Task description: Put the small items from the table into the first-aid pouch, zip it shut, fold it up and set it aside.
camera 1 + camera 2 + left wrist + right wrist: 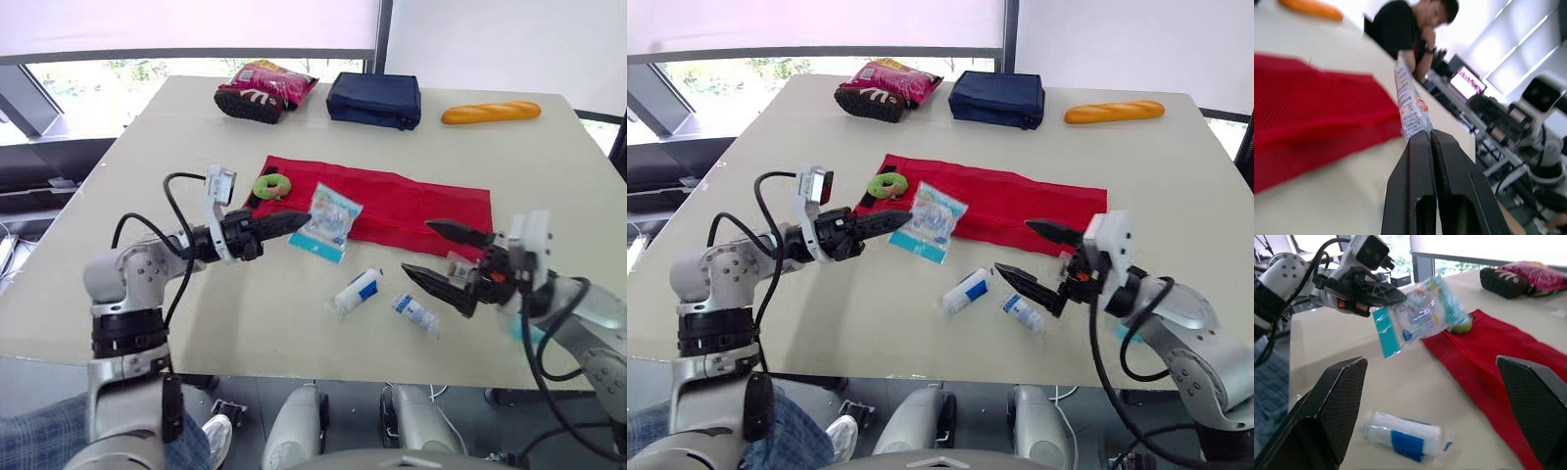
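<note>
The red first-aid pouch point(392, 206) lies unfolded flat across the table's middle. My left gripper point(304, 219) is shut on the edge of a clear plastic packet point(328, 223), held up just above the pouch's near left edge. A green ring point(270, 184) rests on the pouch's left end. Two wrapped bandage rolls lie on the bare table in front of the pouch: one point(358, 290) to the left, one point(415, 311) right beside my right gripper point(429, 251), which hangs open above it, holding nothing.
At the far edge lie a snack bag point(265, 90), a dark blue case point(374, 100) and a bread loaf point(490, 113). A person point(1410, 34) sits beyond the table in the left wrist view. The table's near edge runs just below the rolls.
</note>
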`<state>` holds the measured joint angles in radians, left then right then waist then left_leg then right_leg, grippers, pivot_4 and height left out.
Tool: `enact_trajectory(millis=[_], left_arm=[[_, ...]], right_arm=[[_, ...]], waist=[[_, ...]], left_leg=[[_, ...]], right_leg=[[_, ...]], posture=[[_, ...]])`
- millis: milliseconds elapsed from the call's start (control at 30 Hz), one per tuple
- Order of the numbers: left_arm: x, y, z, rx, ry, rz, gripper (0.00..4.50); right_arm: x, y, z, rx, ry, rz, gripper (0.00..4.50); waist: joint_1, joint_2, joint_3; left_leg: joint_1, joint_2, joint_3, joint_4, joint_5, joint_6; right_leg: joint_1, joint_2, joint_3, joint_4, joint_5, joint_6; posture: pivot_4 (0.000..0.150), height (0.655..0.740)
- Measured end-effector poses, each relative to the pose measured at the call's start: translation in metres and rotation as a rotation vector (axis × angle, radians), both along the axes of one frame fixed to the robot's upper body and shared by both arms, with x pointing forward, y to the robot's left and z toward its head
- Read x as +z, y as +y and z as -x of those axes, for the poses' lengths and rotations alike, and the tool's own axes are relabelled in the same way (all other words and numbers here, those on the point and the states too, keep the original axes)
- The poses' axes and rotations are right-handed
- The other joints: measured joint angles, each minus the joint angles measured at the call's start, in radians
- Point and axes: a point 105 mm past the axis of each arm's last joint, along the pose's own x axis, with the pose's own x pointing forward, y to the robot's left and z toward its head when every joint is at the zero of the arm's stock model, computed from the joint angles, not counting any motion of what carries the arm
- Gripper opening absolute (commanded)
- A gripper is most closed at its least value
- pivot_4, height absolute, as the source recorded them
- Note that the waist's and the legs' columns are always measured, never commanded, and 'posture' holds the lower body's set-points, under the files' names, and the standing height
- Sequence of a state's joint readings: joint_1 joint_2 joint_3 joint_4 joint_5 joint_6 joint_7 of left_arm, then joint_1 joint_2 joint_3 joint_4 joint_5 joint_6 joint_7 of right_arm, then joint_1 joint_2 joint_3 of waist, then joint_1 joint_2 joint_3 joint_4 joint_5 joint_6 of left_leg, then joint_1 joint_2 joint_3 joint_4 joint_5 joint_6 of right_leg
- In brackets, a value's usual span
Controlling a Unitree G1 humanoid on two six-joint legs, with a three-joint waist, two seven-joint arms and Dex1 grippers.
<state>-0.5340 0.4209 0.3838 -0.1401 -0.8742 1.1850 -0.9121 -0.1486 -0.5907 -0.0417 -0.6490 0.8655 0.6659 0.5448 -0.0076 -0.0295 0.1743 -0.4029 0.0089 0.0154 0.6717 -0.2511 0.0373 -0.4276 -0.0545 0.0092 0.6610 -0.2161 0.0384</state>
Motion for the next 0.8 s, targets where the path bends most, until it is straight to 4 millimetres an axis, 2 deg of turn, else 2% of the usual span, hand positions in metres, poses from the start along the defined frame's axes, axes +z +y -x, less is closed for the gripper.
enact_trajectory(millis=[33, 133, 233, 367, 467, 800], left_arm=[[0.001, -0.002, 0.001, -0.003, -0.003, 0.003, 0.12], [0.011, -0.016, 0.001, 0.040, -0.020, 0.088, 0.12], [0.015, -0.027, 0.001, 0.054, -0.012, 0.134, 0.12], [0.020, -0.035, -0.001, 0.079, -0.004, 0.189, 0.12], [0.022, -0.036, -0.002, 0.092, -0.008, 0.196, 0.12], [0.014, -0.037, 0.003, 0.055, 0.001, 0.161, 0.12]], right_arm=[[0.000, 0.001, 0.000, 0.002, 0.005, -0.002, 4.50], [-0.002, 0.010, -0.015, -0.023, 0.196, -0.077, 4.50], [-0.004, 0.020, -0.019, -0.012, 0.349, -0.159, 4.50], [0.009, 0.031, -0.027, -0.009, 0.499, -0.340, 4.50], [0.020, 0.032, -0.032, -0.026, 0.552, -0.443, 4.50], [0.029, 0.027, -0.034, -0.051, 0.568, -0.509, 4.50]], waist=[[0.000, 0.000, 0.000], [-0.003, 0.000, 0.000], [-0.003, 0.000, 0.000], [-0.004, 0.000, 0.000], [-0.005, 0.000, 0.000], [-0.006, 0.000, 0.000]], left_leg=[[0.000, 0.000, 0.000, 0.000, 0.000, 0.000], [0.001, 0.000, 0.001, 0.000, 0.000, 0.000], [0.000, -0.001, 0.000, 0.000, 0.000, 0.000], [0.000, -0.001, 0.001, 0.000, 0.000, 0.000], [0.000, -0.002, 0.001, 0.000, 0.000, 0.000], [0.000, -0.002, 0.001, 0.000, 0.000, 0.000]], right_leg=[[0.000, 0.000, 0.000, 0.000, 0.000, 0.000], [0.000, 0.001, 0.001, 0.000, 0.001, -0.002], [0.000, 0.004, 0.001, 0.000, 0.001, -0.002], [0.000, 0.005, 0.002, 0.000, 0.002, -0.002], [0.000, 0.006, 0.003, 0.000, 0.002, -0.001], [0.000, 0.007, 0.003, 0.000, 0.002, -0.001]], posture=[[0.150, 0.7164], [0.150, 0.7164], [0.150, 0.7164], [0.150, 0.7164], [0.150, 0.7164], [0.150, 0.7164]])
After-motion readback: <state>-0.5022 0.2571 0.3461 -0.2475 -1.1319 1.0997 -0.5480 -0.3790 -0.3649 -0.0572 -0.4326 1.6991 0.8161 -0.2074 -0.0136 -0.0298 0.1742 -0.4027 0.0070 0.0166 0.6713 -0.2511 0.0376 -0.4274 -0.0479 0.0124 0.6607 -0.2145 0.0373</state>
